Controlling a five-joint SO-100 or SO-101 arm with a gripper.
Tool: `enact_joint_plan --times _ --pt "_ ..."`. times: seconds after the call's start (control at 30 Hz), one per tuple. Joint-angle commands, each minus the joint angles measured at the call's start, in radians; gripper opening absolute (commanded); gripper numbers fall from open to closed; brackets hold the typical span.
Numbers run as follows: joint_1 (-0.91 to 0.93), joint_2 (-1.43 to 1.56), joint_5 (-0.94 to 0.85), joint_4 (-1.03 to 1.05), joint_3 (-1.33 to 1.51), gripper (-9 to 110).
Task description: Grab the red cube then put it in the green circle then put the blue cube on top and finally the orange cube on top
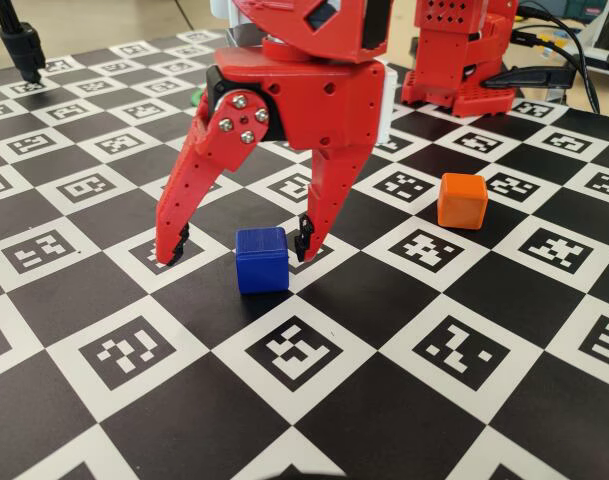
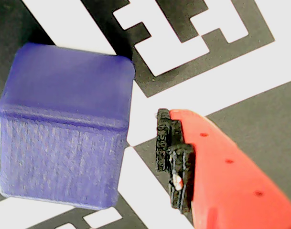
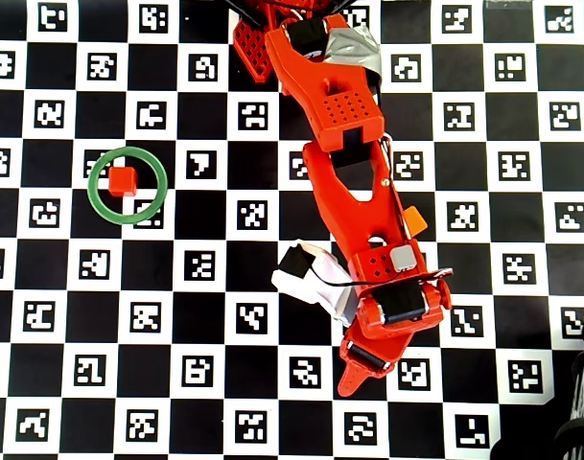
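Pincer (image 1: 237, 250) spread wide around blue cube (image 1: 262, 259), orange cube (image 1: 462, 200) well apart, red cube (image 3: 122, 181) seemingly inside green circle (image 3: 97, 204)

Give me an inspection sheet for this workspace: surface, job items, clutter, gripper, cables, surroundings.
Surface: checkerboard mat printed with black-and-white markers, flat.
Red cube: inside the green ring, overhead view.
Blue cube: on the mat, between the open fingers, not gripped.
Orange cube: alone on the mat, right of the arm in the fixed view.
Clutter: nothing seen.
Gripper: open, tips near the mat on either side of the blue cube; one finger stands clear of the cube in the wrist view.
Cables: black leads at the far right, off the mat.
Surroundings: black stand at the far left.
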Motion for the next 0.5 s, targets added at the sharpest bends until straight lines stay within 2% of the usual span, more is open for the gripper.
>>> enact_joint_plan --times 0.0,0.47 --pt "-0.011 0.054 0.023 -0.009 -0.089 46" --pt "-0.015 0.052 0.084 -0.032 -0.097 46"
